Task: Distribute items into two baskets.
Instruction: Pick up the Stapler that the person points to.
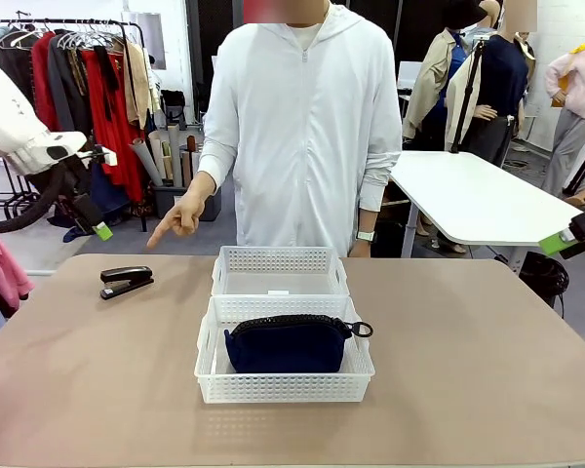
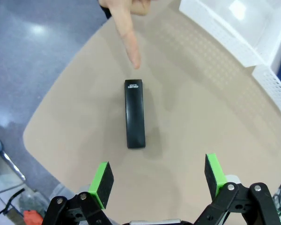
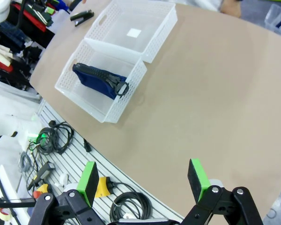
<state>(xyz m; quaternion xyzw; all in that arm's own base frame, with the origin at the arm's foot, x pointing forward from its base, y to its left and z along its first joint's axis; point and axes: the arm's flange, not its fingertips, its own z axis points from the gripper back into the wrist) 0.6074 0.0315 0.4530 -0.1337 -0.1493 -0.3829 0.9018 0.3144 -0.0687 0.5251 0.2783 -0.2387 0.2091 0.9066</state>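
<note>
Left gripper (image 2: 158, 177) hangs over the stapler (image 2: 135, 114), jaws apart.
The stapler lies flat on the table (image 1: 448, 370), left of the far basket (image 1: 278, 259), with a person's hand (image 1: 180, 216) pointing at it. The pouch (image 1: 288, 343) sits in the near basket (image 1: 273, 388). The stapler looks rigid, smooth and fairly hefty, so pinch its long sides mid-body. The right gripper (image 3: 143, 180) is also wide open.
</note>
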